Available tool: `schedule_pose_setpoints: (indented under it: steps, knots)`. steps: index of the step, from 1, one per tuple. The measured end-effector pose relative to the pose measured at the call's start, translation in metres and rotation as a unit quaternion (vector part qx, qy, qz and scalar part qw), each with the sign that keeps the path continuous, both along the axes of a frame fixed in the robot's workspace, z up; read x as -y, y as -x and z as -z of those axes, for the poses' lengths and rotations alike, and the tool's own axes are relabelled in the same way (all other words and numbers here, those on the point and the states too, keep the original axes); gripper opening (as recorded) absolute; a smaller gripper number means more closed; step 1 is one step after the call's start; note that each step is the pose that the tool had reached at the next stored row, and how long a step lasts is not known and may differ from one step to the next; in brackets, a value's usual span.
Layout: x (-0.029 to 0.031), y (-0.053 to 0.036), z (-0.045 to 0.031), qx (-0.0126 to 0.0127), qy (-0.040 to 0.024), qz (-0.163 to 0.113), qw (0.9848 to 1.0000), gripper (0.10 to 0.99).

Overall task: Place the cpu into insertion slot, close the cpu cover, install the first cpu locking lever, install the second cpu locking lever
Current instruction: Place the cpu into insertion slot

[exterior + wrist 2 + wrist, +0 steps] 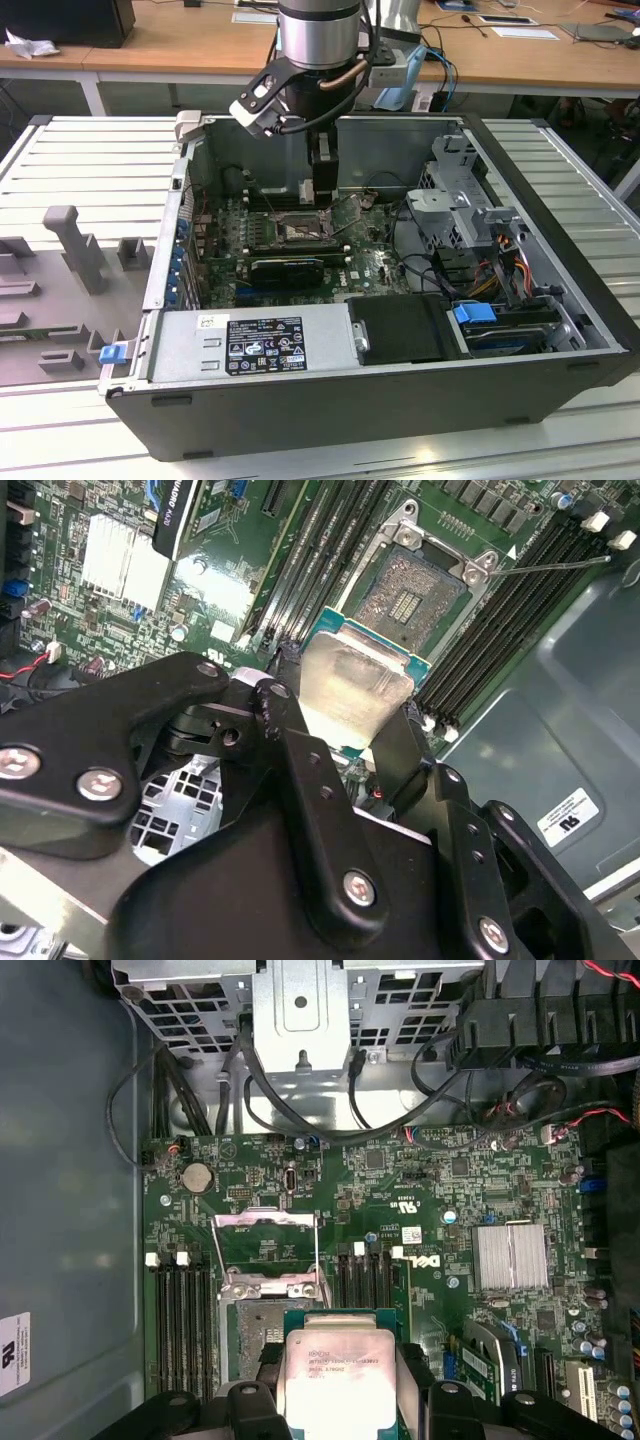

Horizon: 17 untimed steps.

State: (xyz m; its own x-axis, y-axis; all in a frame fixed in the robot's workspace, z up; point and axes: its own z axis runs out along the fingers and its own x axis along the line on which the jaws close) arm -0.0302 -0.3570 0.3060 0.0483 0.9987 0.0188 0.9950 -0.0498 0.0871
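Note:
My gripper (345, 705) is shut on the cpu (355, 690), a flat silvery square with a green edge, pinched at two opposite sides by the black fingers (290, 715). In the first wrist view the cpu (335, 1365) hangs over the edge of the insertion slot (250, 1335), partly covering it. The slot's brownish-gold contact field (410, 590) lies bare. The cpu cover (265, 1235) is swung open beyond the slot, a thin frame with a square window. A thin wire lever (550, 565) sticks out beside the slot. In the exterior view the gripper (322, 200) hovers low inside the case above the slot (300, 232).
Long black memory slots (180, 1320) flank the socket on both sides. A black card (290, 270) and a finned heatsink (510, 1255) sit on the green board. Cables (300, 1100) and a metal drive cage (450, 190) lie close by, and the case walls (400, 385) ring everything.

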Motion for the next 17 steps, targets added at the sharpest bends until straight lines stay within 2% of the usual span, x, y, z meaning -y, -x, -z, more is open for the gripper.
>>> schedule_pose_setpoints:
  steps: [17]
  knots:
    - [0.0000, 0.0000, 0.0061, 0.0000, -0.0001, 0.000, 1.0000, 0.529]
